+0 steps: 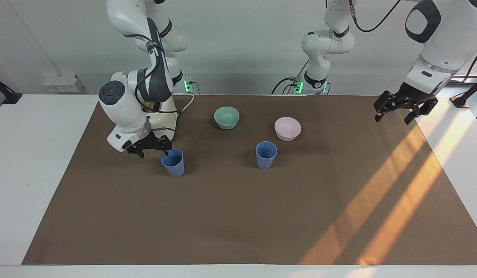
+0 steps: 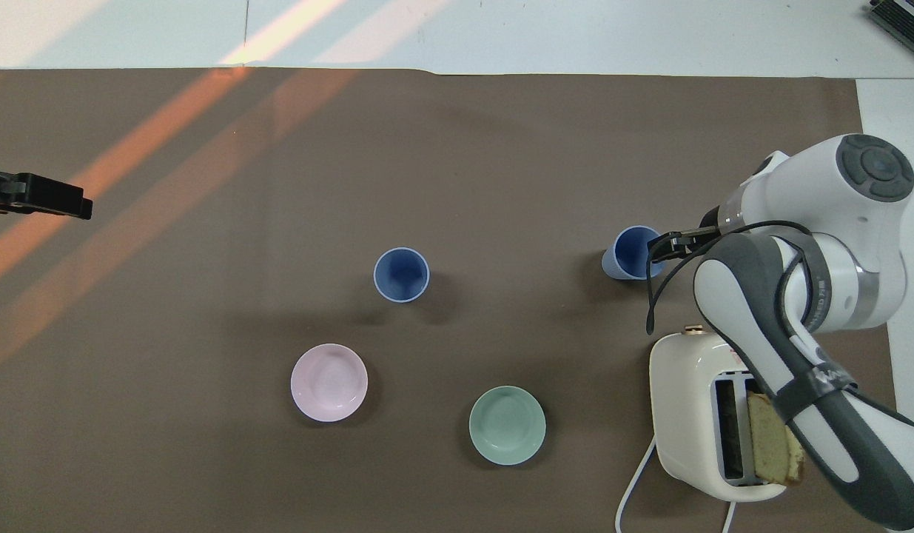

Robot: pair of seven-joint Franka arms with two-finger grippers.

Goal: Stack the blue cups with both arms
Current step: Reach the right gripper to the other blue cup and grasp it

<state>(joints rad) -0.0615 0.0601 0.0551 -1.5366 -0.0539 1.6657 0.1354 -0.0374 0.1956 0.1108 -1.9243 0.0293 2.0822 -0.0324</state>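
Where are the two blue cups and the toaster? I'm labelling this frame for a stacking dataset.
Blue cup at the right tool (image 1: 173, 163), facing view, on its outer wall.
Blue cup near the pink bowl (image 1: 266, 155), facing view, on its outer wall.
Toaster (image 2: 686, 414), overhead view, on its cream top.

1. Right gripper (image 2: 667, 243) sits at the rim of one blue cup (image 2: 631, 254), just farther out than the toaster (image 2: 693, 414).
2. Second blue cup (image 2: 401, 275) stands toward the left arm's end from the toaster.
3. Left gripper (image 2: 53, 203) hangs at the mat's (image 2: 457, 148) edge.
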